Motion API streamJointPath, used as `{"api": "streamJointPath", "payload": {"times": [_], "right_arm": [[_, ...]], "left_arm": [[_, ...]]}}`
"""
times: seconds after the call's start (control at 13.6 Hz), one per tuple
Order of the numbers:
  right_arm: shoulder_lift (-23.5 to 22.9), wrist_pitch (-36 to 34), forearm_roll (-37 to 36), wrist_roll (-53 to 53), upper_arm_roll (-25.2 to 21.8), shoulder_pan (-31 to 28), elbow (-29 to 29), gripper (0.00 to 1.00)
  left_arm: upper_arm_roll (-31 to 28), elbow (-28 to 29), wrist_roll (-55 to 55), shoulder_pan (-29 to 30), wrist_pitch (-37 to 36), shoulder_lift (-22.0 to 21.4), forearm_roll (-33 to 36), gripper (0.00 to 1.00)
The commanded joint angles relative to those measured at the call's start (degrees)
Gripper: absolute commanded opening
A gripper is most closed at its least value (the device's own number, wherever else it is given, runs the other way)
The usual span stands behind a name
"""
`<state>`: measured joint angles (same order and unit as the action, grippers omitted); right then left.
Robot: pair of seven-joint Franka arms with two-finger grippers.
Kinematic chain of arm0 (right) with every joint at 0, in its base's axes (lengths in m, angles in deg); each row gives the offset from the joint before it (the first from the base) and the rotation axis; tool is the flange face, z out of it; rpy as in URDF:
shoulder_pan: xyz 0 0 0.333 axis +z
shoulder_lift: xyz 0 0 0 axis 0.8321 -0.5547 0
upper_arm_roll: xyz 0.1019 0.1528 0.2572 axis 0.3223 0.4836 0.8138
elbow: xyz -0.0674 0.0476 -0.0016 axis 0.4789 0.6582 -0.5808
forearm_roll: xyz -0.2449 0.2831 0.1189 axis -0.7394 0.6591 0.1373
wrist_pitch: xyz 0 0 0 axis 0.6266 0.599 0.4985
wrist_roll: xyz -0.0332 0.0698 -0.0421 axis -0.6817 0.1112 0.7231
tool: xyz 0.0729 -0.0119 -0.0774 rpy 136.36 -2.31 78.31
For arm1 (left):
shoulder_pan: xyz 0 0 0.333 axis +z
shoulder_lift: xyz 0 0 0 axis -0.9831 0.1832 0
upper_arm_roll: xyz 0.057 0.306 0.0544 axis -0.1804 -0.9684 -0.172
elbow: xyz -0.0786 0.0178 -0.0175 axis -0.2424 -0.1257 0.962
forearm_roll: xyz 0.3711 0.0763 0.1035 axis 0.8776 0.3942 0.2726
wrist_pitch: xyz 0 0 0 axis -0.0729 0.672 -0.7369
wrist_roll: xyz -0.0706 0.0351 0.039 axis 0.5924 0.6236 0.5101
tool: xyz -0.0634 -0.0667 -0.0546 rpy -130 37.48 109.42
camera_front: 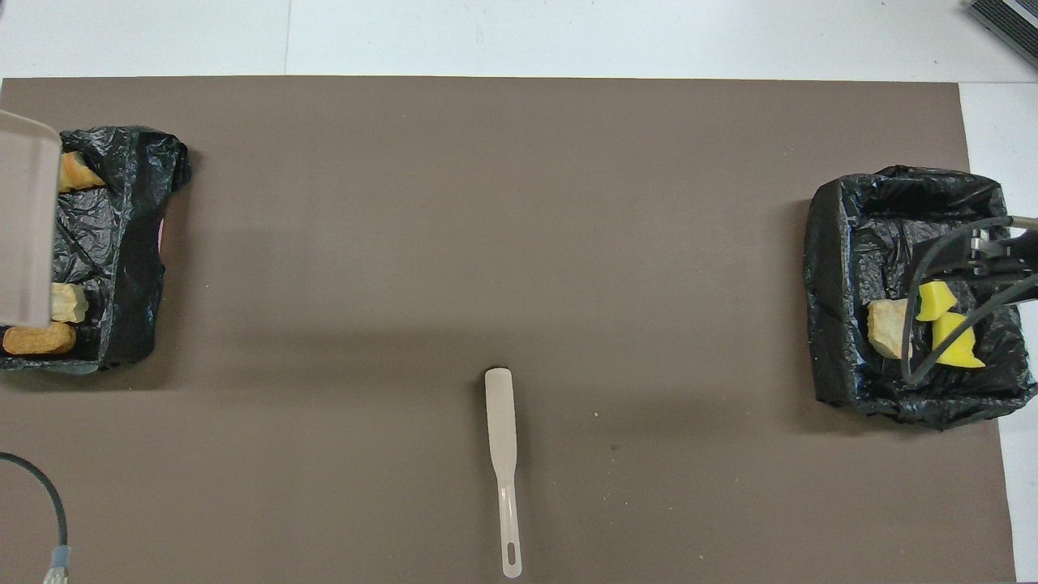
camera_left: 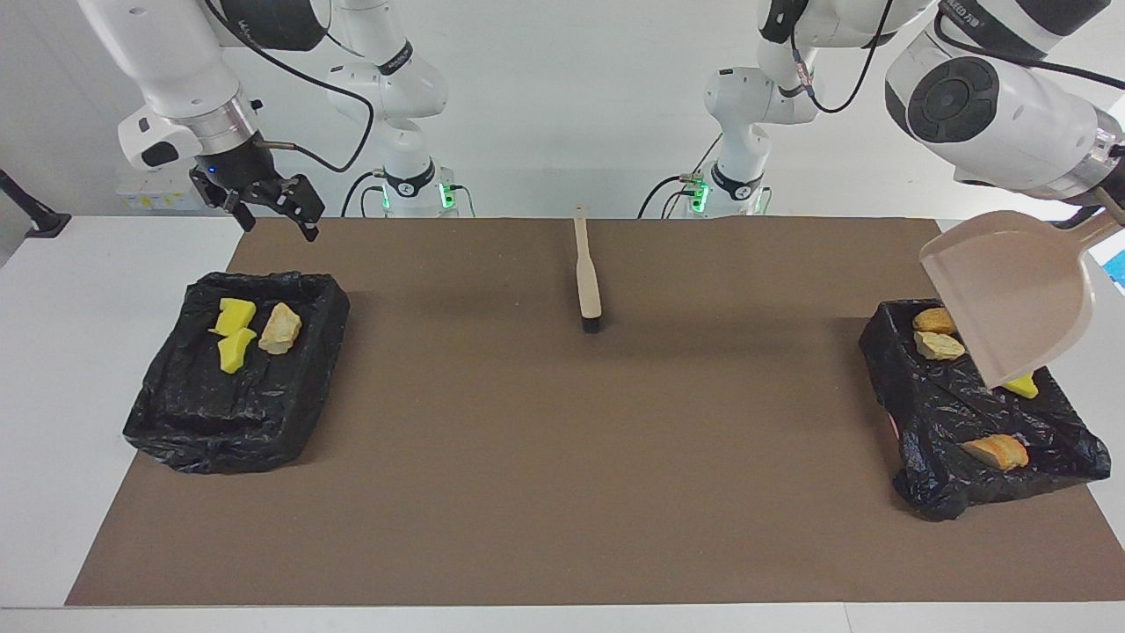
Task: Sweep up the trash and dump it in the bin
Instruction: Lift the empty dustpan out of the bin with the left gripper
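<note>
Brush lies nearest the robots, mid-mat, and nobody holds it. Toward the right arm's end from the brush, the right gripper waits open and empty. Toward the left arm's end, the left gripper is closed on the handle of the dustpan, which is tipped mouth-down over a bin. Farther than the brush, four scraps lie in that bin and three more in the other bin; I see none on the mat. My worry: the pan lip hangs well above the black liner, but lowering it could snag the liner and drag the bin.
</note>
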<state>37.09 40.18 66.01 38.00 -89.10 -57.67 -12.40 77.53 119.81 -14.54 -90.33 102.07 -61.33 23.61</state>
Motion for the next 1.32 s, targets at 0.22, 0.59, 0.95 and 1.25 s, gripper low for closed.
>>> {"api": "streamJointPath", "payload": {"times": [0.22,0.59,0.95,1.25], "right_arm": [[2.05,1.70,1.34,2.91,0.40,-1.36,-2.99,1.00],[1.79,1.53,1.43,2.91,0.40,-1.36,-2.46,1.00],[1.35,1.62,1.43,2.91,0.58,-1.10,-2.02,1.00],[1.44,1.62,1.43,2.91,0.58,-0.84,-2.02,1.00]], "left_arm": [[-0.58,7.70,19.74,0.78,1.00,-5.40,-20.26,0.00],[-0.67,18.07,43.89,0.95,6.00,-10.06,-37.56,0.00],[-0.58,23.44,62.98,-2.21,9.61,-9.89,-46.21,0.00],[-0.58,24.94,71.87,-4.40,13.13,-9.89,-52.36,0.00]]}}
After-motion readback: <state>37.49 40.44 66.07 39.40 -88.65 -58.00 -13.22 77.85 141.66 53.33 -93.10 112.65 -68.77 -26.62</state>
